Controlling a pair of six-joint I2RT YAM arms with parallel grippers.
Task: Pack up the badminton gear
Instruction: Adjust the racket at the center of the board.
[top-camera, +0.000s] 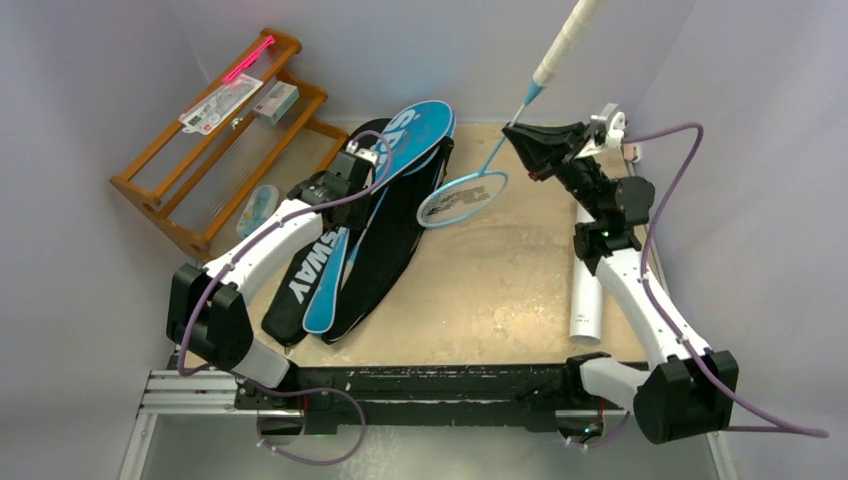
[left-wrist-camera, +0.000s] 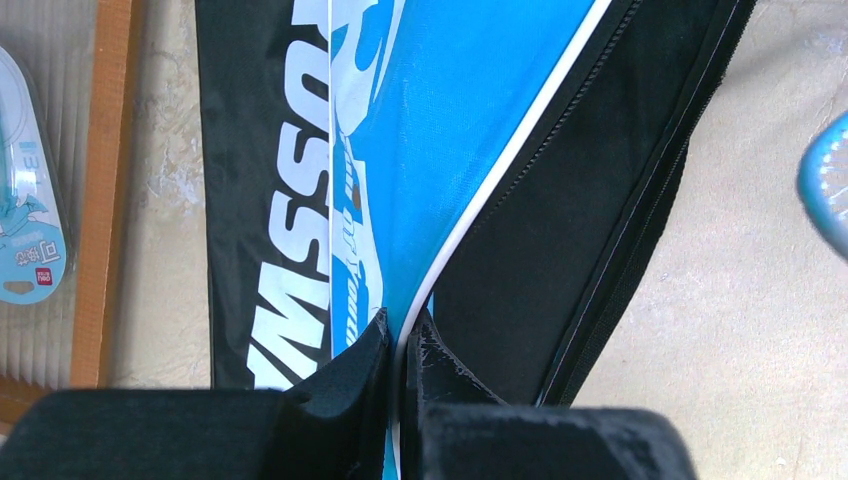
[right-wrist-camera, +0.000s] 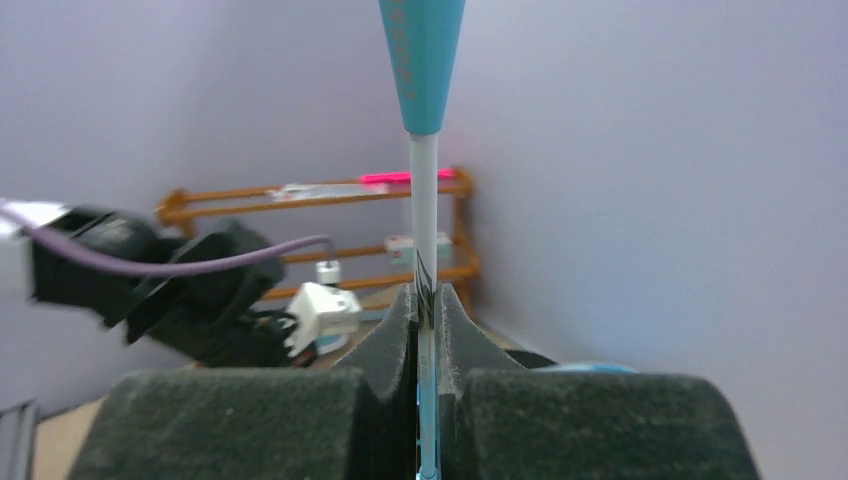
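The blue cover (top-camera: 418, 132) lies on top of the black "CROSSWAY" cover (top-camera: 300, 275) at the table's left. My left gripper (top-camera: 362, 158) is shut on the blue cover's white-piped edge (left-wrist-camera: 470, 215), which runs between the jaws (left-wrist-camera: 403, 335). My right gripper (top-camera: 517, 133) is shut on the thin shaft (right-wrist-camera: 424, 200) of the light-blue racket. It holds the racket slanted, with the head (top-camera: 462, 198) low beside the covers and the white grip (top-camera: 565, 45) up at the back. A long white tube (top-camera: 587, 295) lies partly under the right arm.
A wooden rack (top-camera: 150, 165) stands at the back left. It carries small packaged items (top-camera: 222, 100), one with a pink stick. Another blue package (top-camera: 258, 208) lies at its foot. Walls close the table in at the back and on both sides.
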